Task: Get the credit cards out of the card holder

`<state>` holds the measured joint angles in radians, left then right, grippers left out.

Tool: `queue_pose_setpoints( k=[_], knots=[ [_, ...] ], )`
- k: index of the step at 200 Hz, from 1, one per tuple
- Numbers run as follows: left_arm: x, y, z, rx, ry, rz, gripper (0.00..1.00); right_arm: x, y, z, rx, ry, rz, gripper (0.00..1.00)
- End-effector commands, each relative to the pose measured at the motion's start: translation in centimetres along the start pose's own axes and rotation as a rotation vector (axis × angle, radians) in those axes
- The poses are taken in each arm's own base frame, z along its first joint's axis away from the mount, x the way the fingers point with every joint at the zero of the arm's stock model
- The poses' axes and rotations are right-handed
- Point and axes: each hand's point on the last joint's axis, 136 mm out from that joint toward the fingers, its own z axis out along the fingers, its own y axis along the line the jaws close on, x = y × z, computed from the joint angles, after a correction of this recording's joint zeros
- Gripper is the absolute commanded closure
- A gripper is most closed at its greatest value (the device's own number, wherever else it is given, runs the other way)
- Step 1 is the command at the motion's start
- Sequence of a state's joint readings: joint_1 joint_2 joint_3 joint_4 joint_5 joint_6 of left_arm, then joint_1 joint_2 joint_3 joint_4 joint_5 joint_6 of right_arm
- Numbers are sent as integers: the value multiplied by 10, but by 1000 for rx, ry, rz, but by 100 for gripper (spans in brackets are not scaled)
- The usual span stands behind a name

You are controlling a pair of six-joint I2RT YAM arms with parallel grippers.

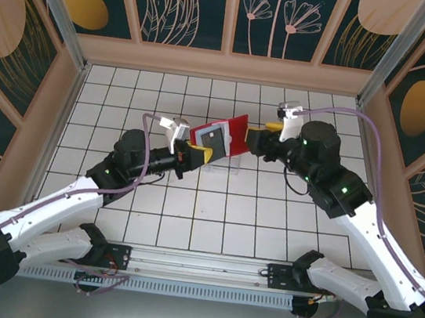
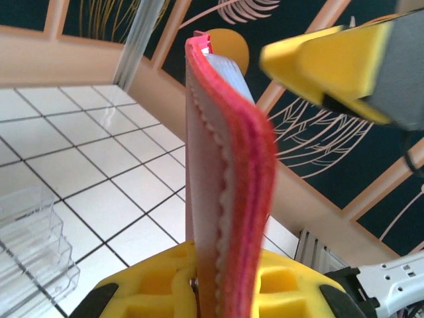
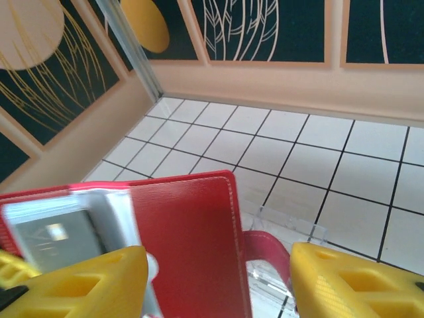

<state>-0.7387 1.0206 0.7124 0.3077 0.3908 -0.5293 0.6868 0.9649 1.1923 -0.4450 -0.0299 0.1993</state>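
1. The left claw (image 2: 218, 291) was clamped on the bottom edge of the red card holder (image 2: 228, 199), holding it upright off the worktop (image 1: 149, 213).
2. The holder hung open over a clear tray (image 2: 33, 245) (a dark card (image 1: 214, 138) sat in its grey pocket).
3. The right claw (image 3: 218, 285), jaws apart, straddled the far flap.

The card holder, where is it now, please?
Top view: the card holder is held up at centre, clamped in the left pincer, the open right pincer at its right.
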Motion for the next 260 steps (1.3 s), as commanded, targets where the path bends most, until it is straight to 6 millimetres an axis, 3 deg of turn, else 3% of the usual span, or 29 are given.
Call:
queue_pose_setpoints(
  k=[1,15,35,52,69,93,146,207,260],
  knots=[
    [-17,-7,8,52,-71,-76,100,-11,22,-10,-132,-47,84,41],
    [-11,-12,15,100,-28,-113,100,-14,47,-12,-280,-14,121,41],
    [-2,-23,18,188,9,-127,100,-3,77,-13,-480,81,119,47],
    [1,-32,17,242,28,-106,100,9,86,-14,-579,152,143,59],
    [-2,-49,12,319,46,-54,100,20,93,-20,-670,196,160,62],
    [-10,-69,5,389,60,6,100,26,91,-24,-684,198,166,66],
    [-20,-85,-3,450,60,-5,100,25,87,-36,-657,217,183,67],
    [-30,-97,-15,463,48,-2,100,25,80,-36,-589,262,201,67],
    [-34,-99,-15,456,48,10,100,23,86,-38,-626,283,202,68]
  ],
)
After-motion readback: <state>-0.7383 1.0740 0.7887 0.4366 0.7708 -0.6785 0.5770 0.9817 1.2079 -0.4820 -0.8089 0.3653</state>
